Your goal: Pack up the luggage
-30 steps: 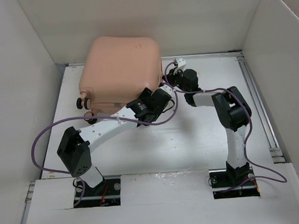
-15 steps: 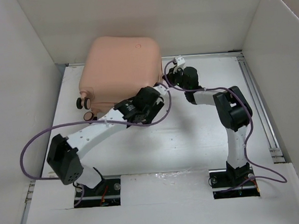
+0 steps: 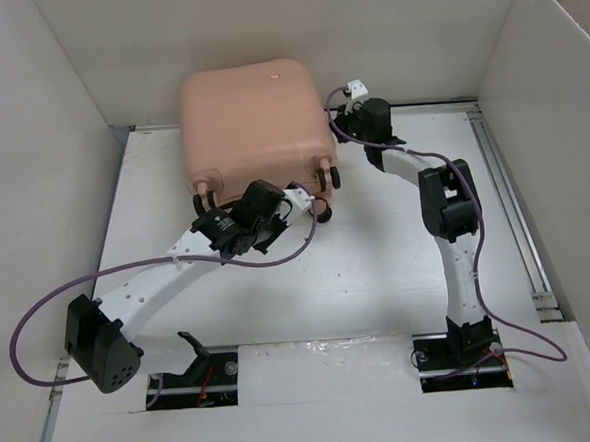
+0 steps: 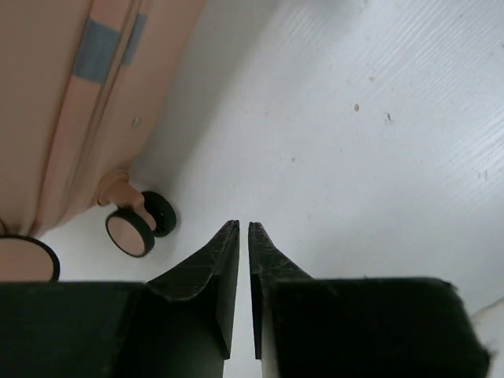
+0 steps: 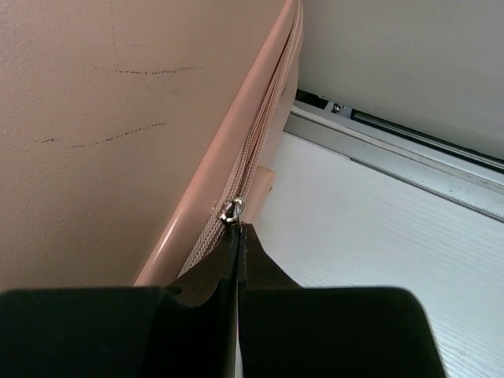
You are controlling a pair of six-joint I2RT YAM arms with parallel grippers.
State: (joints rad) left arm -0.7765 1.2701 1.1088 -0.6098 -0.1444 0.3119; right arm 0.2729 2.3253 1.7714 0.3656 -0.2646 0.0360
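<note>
The salmon-pink luggage (image 3: 254, 118) is closed and stands at the back of the table, with pairs of small wheels (image 3: 322, 177) facing the near side. My right gripper (image 3: 337, 118) is at its right side. In the right wrist view, that gripper (image 5: 239, 228) is shut on the metal zipper pull (image 5: 232, 209) on the zipper track. My left gripper (image 3: 309, 202) is just in front of the luggage's near right corner. In the left wrist view, its jaws (image 4: 243, 227) are shut and empty over the bare table. The luggage (image 4: 71, 102) and a wheel (image 4: 130, 231) lie to its left.
White walls (image 3: 40, 146) enclose the table on the left, back and right. A metal rail (image 3: 509, 198) runs along the right edge and also shows in the right wrist view (image 5: 409, 142). Purple cables (image 3: 41, 327) loop off both arms.
The luggage has turned, so its wheels now face the near side. My left gripper has drawn back from the shell to the left. My right gripper has moved farther back along the right side.
</note>
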